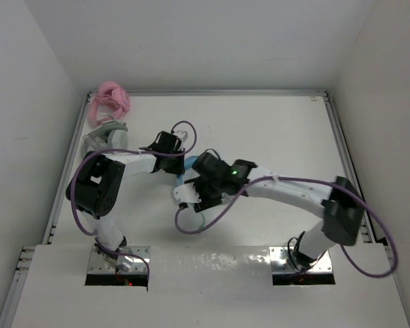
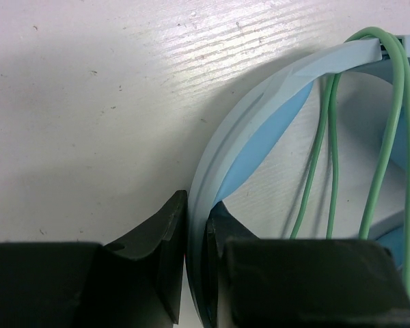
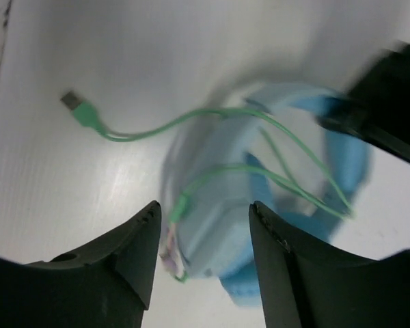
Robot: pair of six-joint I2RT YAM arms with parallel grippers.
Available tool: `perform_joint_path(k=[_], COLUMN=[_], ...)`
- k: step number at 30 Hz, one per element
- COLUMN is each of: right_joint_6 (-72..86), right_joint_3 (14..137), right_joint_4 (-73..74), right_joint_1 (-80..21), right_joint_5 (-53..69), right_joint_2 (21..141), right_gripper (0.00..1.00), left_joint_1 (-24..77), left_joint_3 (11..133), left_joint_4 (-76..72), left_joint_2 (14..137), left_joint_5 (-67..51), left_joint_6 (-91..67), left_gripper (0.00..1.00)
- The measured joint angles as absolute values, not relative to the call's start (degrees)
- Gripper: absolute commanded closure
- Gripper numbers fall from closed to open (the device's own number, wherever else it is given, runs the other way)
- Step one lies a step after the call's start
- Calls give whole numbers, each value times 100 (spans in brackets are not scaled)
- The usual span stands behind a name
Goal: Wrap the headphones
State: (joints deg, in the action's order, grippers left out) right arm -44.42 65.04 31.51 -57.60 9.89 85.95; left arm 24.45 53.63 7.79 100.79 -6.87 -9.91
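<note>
The light blue headphones [image 1: 189,164] lie at the table's middle, mostly hidden under both arms in the top view. My left gripper [image 2: 197,239] is shut on the thin pale blue headband [image 2: 260,109], which curves away up and to the right. Pale green cable [image 2: 328,157] hangs in loops over the band. My right gripper [image 3: 203,232] is open just above a padded ear cup [image 3: 219,212], blurred, with a gap on each side of it. More cable [image 3: 287,178] crosses the cup and runs off to a loose plug [image 3: 75,102] on the table.
Pink headphones [image 1: 111,99] lie in the far left corner, with grey-white headphones [image 1: 106,133] just in front of them. The two grippers work close together; the left one's black body [image 3: 389,102] shows at the right wrist view's upper right. Purple arm cables [image 1: 191,225] loop near the middle.
</note>
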Motion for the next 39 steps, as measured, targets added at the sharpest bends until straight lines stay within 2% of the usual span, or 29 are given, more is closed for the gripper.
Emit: perform_joint_path(k=[5, 11, 23, 26, 34, 39], right_joint_6=[-5295, -5911, -6025, -5968, -5614, -5374], right_joint_3=[6663, 6099, 6364, 6370, 6589, 6694], right_joint_4=[3688, 3424, 3284, 3297, 3487, 3562], right_joint_1=[-6300, -6565, -6700, -6792, -6851, -6849], right_joint_5=[749, 663, 947, 989, 1138, 1173], right_joint_2=[9942, 9996, 10696, 10735, 10912, 10991], right_gripper=[51, 52, 56, 62, 100, 100], left_joint_1=[2447, 2447, 2445, 2447, 2445, 2447], left_joint_3=[5363, 5363, 5382, 5389, 5395, 5398], left_joint_4=[773, 773, 775, 781, 784, 786], left_joint_2=[10082, 10082, 10095, 10101, 10103, 10106], left_joint_5=[-685, -687, -690, -690, -690, -690], left_joint_6=[-991, -991, -989, -991, -989, -991], left_gripper=[100, 100, 100, 100, 100, 100])
